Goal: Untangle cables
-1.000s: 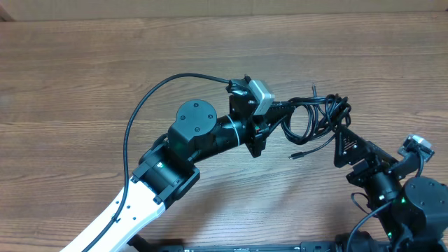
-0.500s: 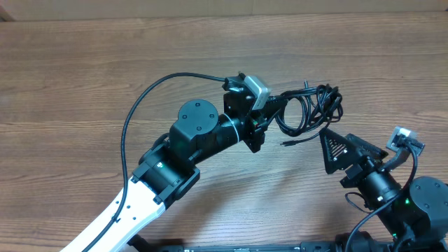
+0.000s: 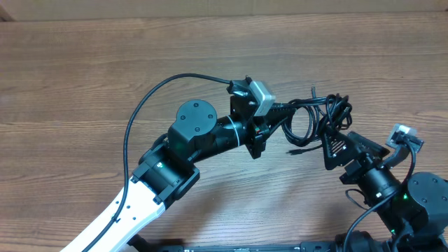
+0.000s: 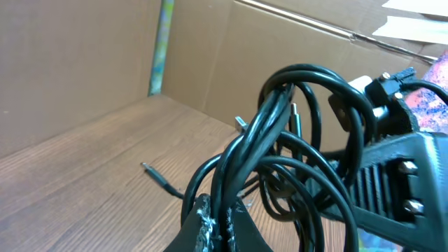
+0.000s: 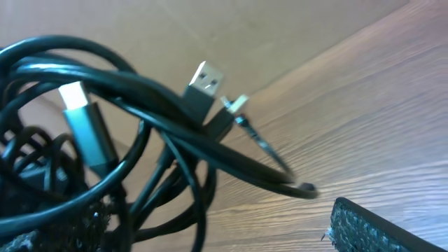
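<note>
Risk: pulling apart before any loop is opened could cinch the knot tighter, or drag strands out of the pinch.
Left gripper: clamped on the cables.
Right gripper: jaws wide at the knot's lower edge, strands across one finger.
Loose plug: trailing toward the table.

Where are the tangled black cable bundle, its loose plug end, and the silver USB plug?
tangled black cable bundle [image 3: 330, 111]: overhead view, on the looped cords.
loose black plug end [image 3: 295, 151]: overhead view, on its tip.
silver USB plug [image 5: 205, 75]: right wrist view, on its metal shell.
</note>
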### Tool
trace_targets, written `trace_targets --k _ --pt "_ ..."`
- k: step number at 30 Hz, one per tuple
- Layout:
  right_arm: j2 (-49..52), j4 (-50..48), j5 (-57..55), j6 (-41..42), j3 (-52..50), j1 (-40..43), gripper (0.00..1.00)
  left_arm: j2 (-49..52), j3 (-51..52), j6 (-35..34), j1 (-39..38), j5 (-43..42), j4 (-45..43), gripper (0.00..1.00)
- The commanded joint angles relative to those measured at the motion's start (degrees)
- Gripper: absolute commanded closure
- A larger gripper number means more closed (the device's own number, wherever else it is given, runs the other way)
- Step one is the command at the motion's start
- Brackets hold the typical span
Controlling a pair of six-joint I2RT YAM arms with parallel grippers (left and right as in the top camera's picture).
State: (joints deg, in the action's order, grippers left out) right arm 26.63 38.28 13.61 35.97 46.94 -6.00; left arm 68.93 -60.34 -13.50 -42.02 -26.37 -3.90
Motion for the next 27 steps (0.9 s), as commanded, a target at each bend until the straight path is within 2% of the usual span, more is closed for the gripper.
trace_targets --k 1,6,11,21,27 --pt "0.2 0.2 -6.3 -0.4 1.0 0.2 0.0 0.1 -0.3 1.6 -0.4 -2.4 -0.2 0.96" --pt "0.2 3.0 -10.2 0.0 1.0 0.2 0.0 0.1 -0.3 9.0 -0.4 -7.2 -0.2 0.96" --pt "1.2 5.6 -11.3 0.0 1.0 0.2 0.0 0.1 -0.3 11.8 -0.4 -9.1 -1.6 0.96" --pt "5.0 7.3 -11.6 0.0 1.0 0.2 0.01 0.1 -0.3 12.0 -0.4 -9.5 -4.0 0.96" --pt "5.2 8.7 -11.6 0.0 1.0 0.2 0.01 0.1 -0.3 11.9 -0.3 -5.9 -7.2 0.96"
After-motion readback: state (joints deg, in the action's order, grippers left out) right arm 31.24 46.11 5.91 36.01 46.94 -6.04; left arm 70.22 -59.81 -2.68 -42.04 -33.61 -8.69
